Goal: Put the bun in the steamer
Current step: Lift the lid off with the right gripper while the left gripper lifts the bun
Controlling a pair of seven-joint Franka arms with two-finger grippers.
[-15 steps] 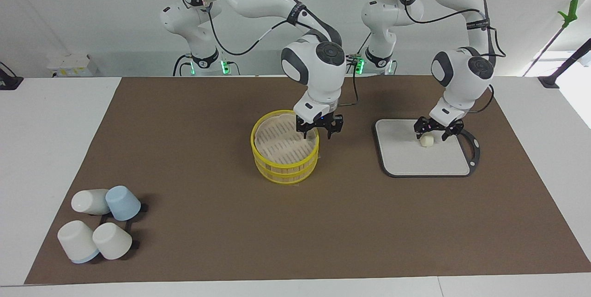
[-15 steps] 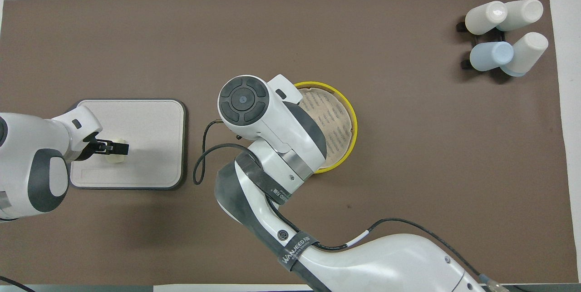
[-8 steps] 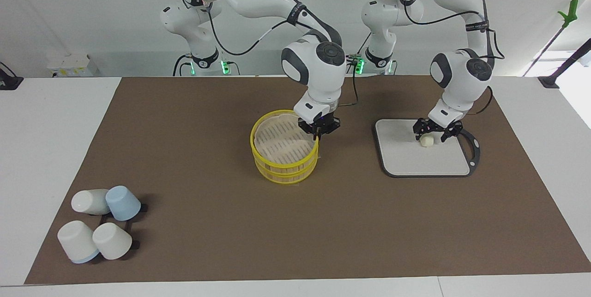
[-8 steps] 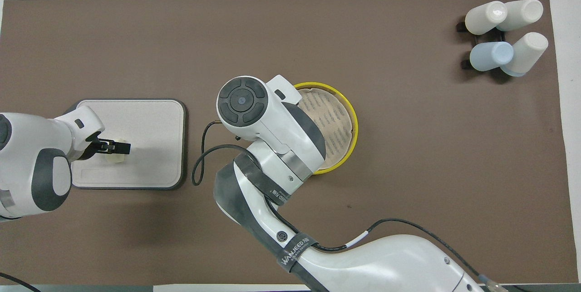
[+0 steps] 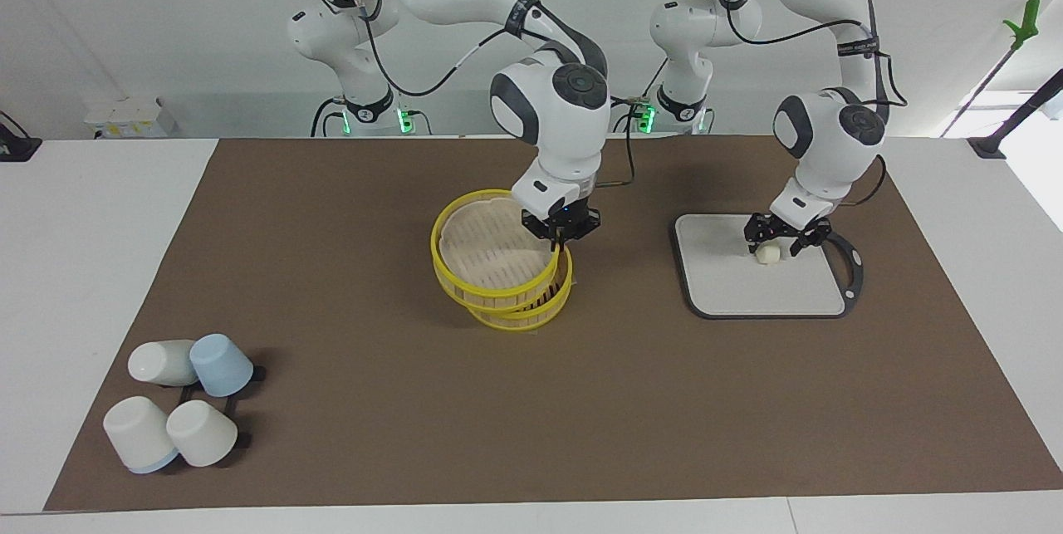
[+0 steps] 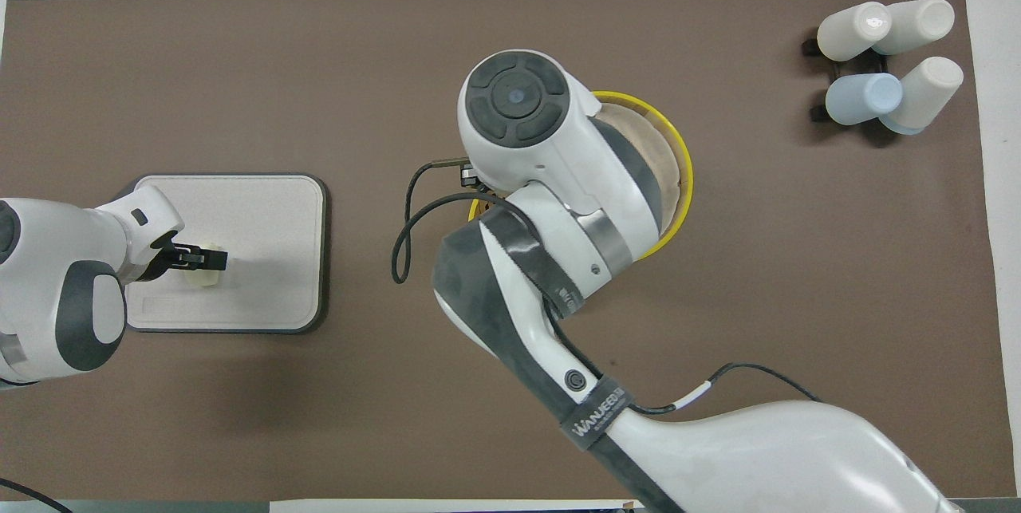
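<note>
Lid (image 5: 492, 247) is being gripped at its rim by the right hand (image 5: 560, 232), tilting off the steamer (image 5: 523, 301) to open it. Left hand (image 5: 779, 237) is starting to close around the bun (image 5: 768, 254) on the grey board (image 5: 751, 285). The facing view is showing the tilt; overhead, the arm is hiding it

My arms wear glossy white plastic shells. The steamer (image 5: 498, 268) looks like pale woven bamboo with bright yellow rims. A matt brown cloth mat (image 5: 374, 185) covers the smooth white table (image 5: 83, 227).
</note>
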